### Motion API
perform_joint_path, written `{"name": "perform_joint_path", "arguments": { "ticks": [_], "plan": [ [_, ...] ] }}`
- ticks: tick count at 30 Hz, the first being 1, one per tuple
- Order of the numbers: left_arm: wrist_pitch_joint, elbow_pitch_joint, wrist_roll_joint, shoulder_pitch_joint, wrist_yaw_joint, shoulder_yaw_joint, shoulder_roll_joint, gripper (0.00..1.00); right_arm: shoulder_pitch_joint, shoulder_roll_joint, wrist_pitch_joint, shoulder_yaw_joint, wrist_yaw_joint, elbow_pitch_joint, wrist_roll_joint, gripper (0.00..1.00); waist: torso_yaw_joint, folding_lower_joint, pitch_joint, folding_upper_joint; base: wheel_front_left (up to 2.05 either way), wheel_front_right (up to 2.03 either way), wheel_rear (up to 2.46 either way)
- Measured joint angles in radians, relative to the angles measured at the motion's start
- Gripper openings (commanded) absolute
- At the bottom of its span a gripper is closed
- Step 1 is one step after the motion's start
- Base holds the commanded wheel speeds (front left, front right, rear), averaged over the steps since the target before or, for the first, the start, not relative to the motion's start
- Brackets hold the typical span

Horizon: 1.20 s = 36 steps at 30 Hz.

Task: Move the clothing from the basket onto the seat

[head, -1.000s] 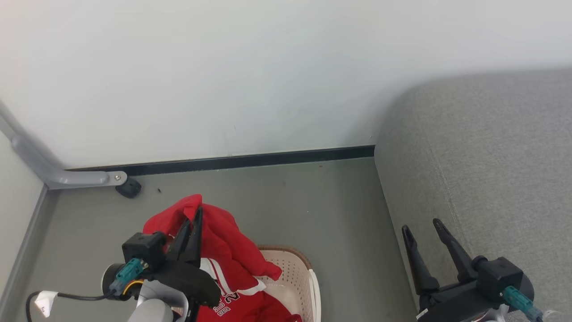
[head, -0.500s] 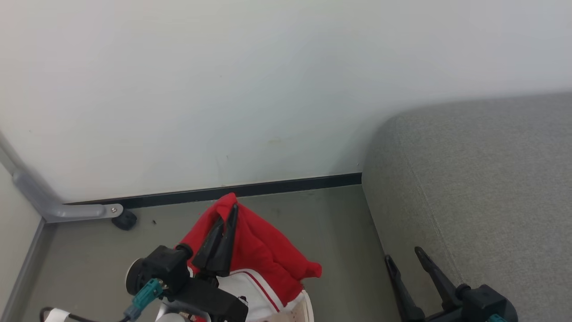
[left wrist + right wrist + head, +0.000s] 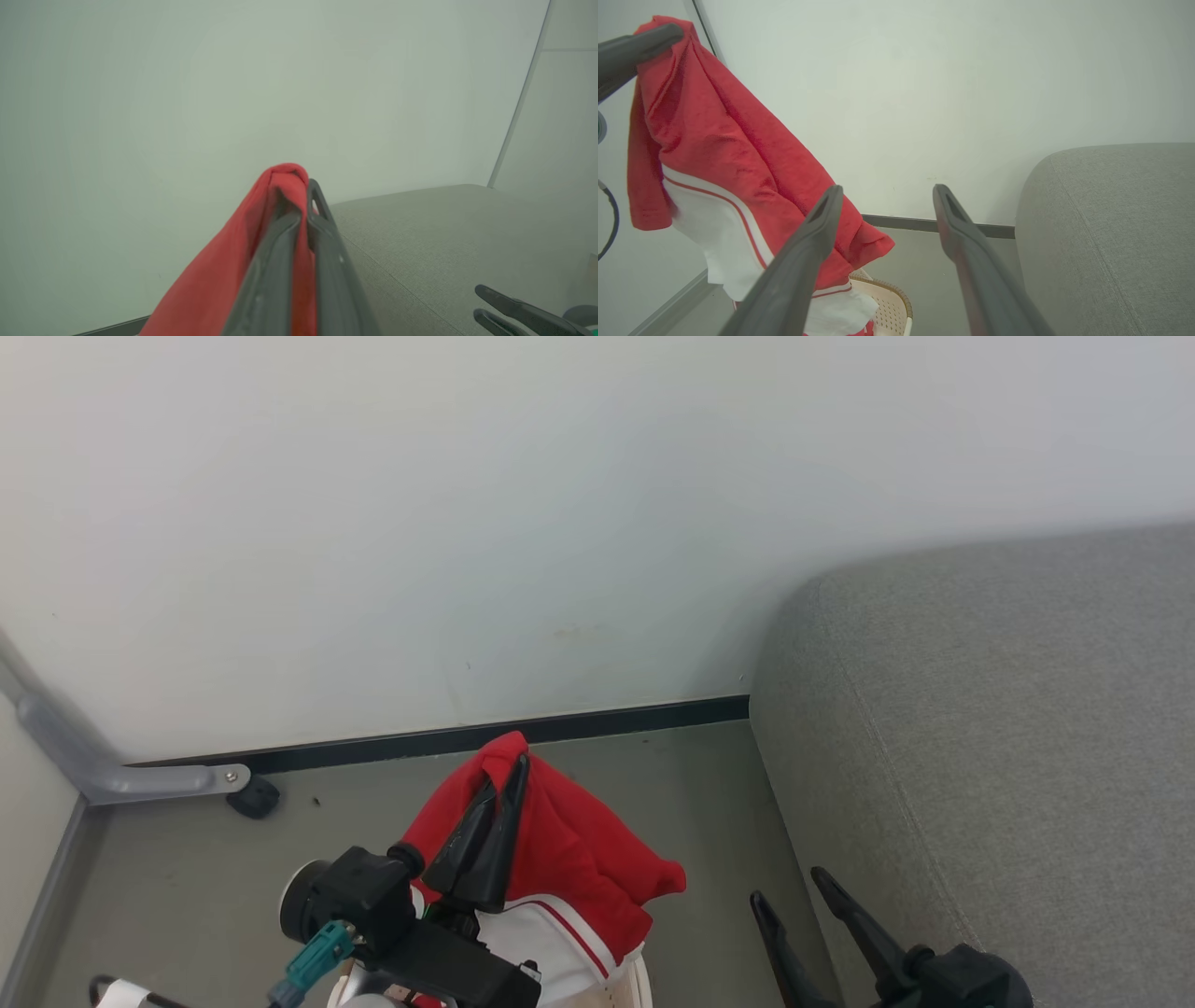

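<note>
My left gripper (image 3: 519,762) is shut on the top fold of a red garment (image 3: 569,859) with a white panel and stripe trim, holding it up over the cream basket (image 3: 637,987) at the bottom edge. In the left wrist view the red clothing (image 3: 224,284) drapes beside my shut left gripper (image 3: 299,184). The right wrist view shows the hanging clothing (image 3: 724,154) above the basket (image 3: 889,305), with the left gripper's fingers (image 3: 640,44) at the top left. My right gripper (image 3: 789,885) stands open and empty beside the grey seat (image 3: 1008,747). The right gripper (image 3: 887,191) holds nothing.
A white wall with a dark skirting strip (image 3: 485,737) runs behind the grey floor (image 3: 187,877). A grey frame leg with a black foot (image 3: 252,798) sits at the left by the wall. The seat (image 3: 1111,233) rises close on the right.
My left gripper has lifted the red garment higher out of the basket and carried it rightward. The head camera has tilted up, so the basket has dropped toward the bottom edge.
</note>
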Motion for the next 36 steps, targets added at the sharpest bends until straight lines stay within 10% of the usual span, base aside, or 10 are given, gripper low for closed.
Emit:
{"name": "perform_joint_path", "arguments": {
  "ticks": [30, 31, 32, 36],
  "plan": [
    [0.12, -0.052, 0.0, -0.002, -0.009, -0.133, -0.013, 0.0, -0.302, 0.034, 0.069, 0.392, 0.009, 0.191, 0.075, 1.0, 0.114, 0.0, 0.026, 0.0, 0.0, 0.0, 0.0],
    [0.126, -0.054, 0.0, -0.002, -0.009, -0.135, -0.013, 0.0, -0.309, 0.035, 0.069, 0.4, 0.009, 0.202, 0.079, 0.29, 0.115, 0.0, 0.027, 0.0, 0.0, 0.0, 0.0],
    [0.128, -0.055, 0.0, -0.002, -0.009, -0.137, -0.013, 0.0, -0.316, 0.036, 0.069, 0.405, 0.009, 0.212, 0.083, 0.0, 0.117, 0.0, 0.028, 0.0, 0.0, 0.0, 0.0],
    [0.135, -0.056, -0.001, -0.002, -0.009, -0.139, -0.013, 0.0, -0.336, 0.037, 0.069, 0.433, 0.009, 0.242, 0.115, 0.0, 0.123, 0.0, 0.031, 0.0, 0.0, 0.0, 0.0]
  ]
}}
